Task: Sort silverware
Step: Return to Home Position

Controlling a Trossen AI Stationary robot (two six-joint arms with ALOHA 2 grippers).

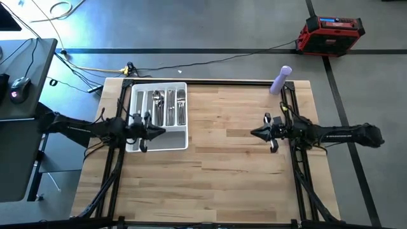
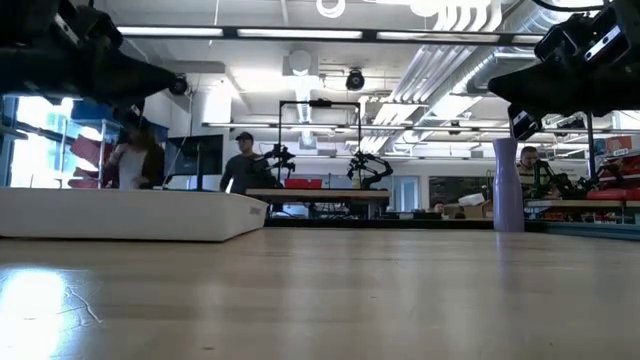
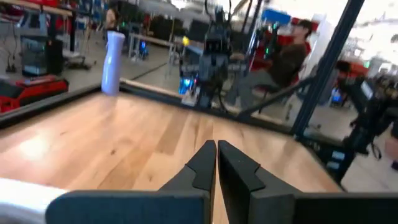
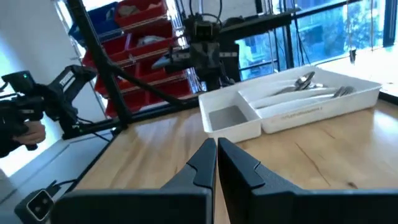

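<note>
The silverware (image 1: pixel 166 106) lies in the long compartments of a white tray (image 1: pixel 180 141) at the table's far left; in the right wrist view the forks and spoons (image 4: pixel 305 89) rest inside the tray (image 4: pixel 236 127). My left gripper (image 1: pixel 163 132) hovers above the tray's near part, shut and empty, its fingertips (image 3: pixel 216 149) together. My right gripper (image 1: pixel 254 133) hovers over the table's right side, pointing left, also shut and empty (image 4: pixel 216 147).
A lavender bottle (image 1: pixel 280 80) stands at the table's far right corner, also seen in the low view (image 2: pixel 507 185). Bare wood (image 1: pixel 222 152) stretches between the two grippers. A red case (image 1: pixel 331 33) sits on the floor beyond. People show in the room behind.
</note>
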